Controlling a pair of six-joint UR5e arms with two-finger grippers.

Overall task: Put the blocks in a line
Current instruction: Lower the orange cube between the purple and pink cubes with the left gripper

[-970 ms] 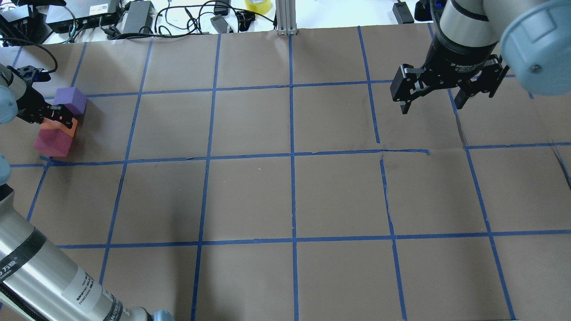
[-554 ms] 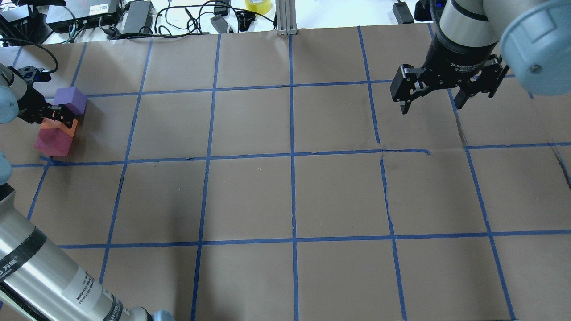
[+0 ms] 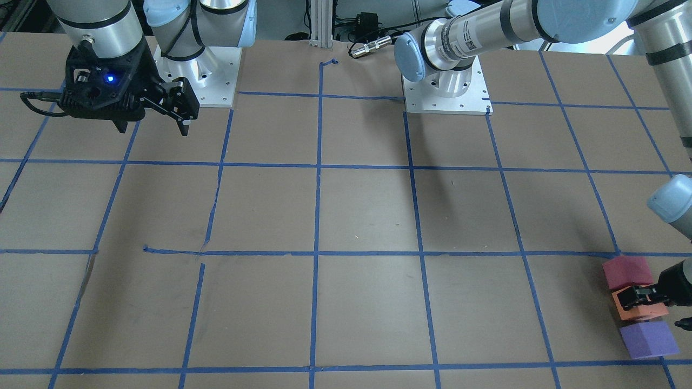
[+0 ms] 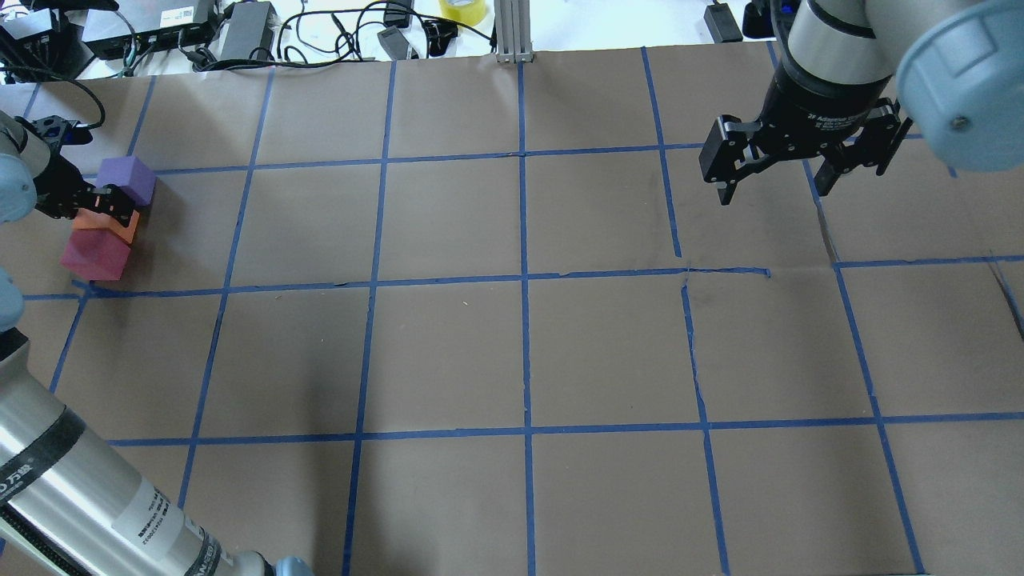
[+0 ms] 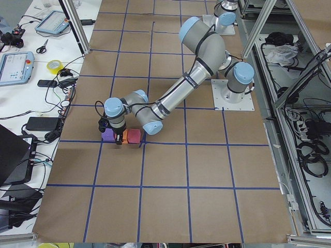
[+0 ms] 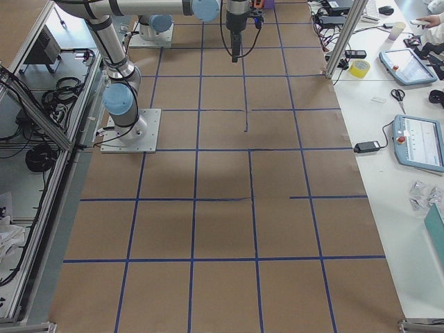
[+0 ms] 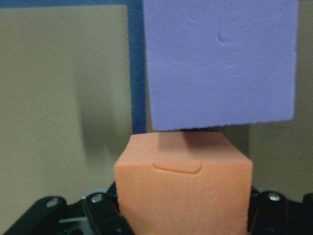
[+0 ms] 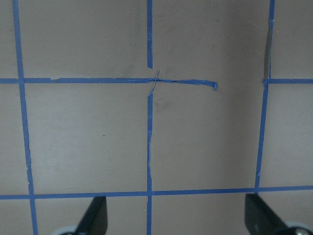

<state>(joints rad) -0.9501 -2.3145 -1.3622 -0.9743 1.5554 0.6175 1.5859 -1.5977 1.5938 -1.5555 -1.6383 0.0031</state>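
Note:
Three blocks sit in a row at the table's far left: the purple block (image 4: 126,179), the orange block (image 4: 116,230) and the reddish-pink block (image 4: 94,256). They also show in the front view: purple block (image 3: 649,339), orange block (image 3: 640,312), reddish-pink block (image 3: 627,272). My left gripper (image 4: 108,212) is shut on the orange block, which sits low between the other two. In the left wrist view the orange block (image 7: 183,188) fills the jaws and the purple block (image 7: 220,63) lies just beyond. My right gripper (image 4: 774,192) hangs open and empty above the table's far right, also seen in the front view (image 3: 154,127).
Brown paper with a blue tape grid (image 4: 524,280) covers the table. A torn tape strip (image 4: 724,272) lies below the right gripper. An aluminium post (image 4: 512,32), cables, power bricks (image 4: 244,28) and a yellow tape roll (image 4: 462,10) line the far edge.
My left gripper and the orange block have shifted slightly toward the purple block. The right arm has not moved.

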